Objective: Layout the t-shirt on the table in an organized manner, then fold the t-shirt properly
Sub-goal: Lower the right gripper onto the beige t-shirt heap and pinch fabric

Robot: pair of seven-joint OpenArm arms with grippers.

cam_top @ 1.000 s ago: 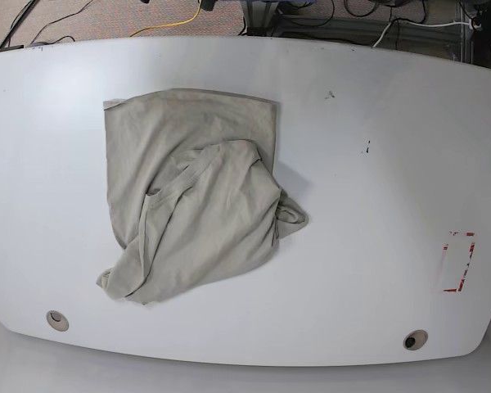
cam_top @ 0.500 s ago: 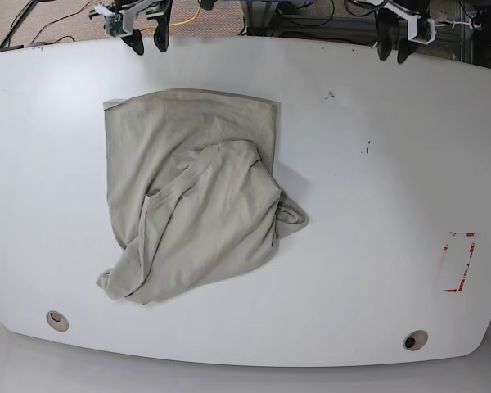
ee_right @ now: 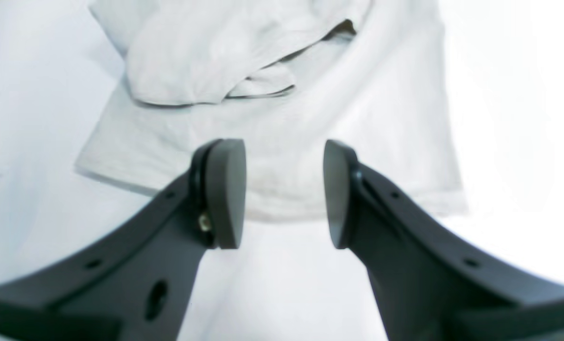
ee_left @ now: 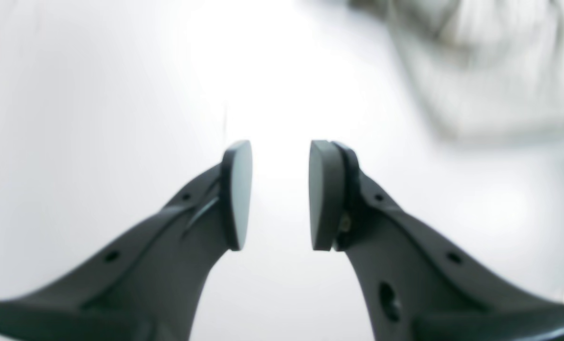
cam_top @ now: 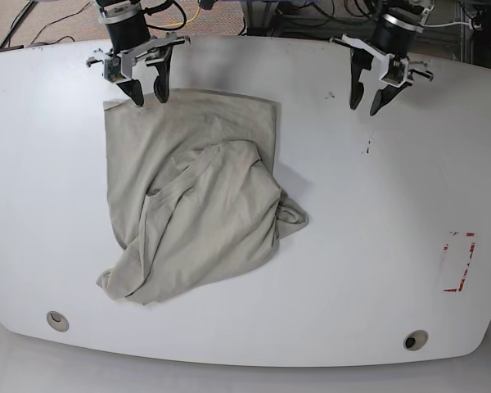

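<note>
Both arms had advanced over the glossy white table (cam_top: 368, 246). Right gripper (cam_top: 147, 92) and left gripper (cam_top: 364, 102) were parted, empty. Crumpled sage cotton t-shirt (cam_top: 196, 196) lay toward 9 o'clock.

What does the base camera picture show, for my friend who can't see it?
A crumpled t-shirt lies on a white table. The open right gripper is above the shirt's far edge, and the open left gripper is above bare table.
</note>
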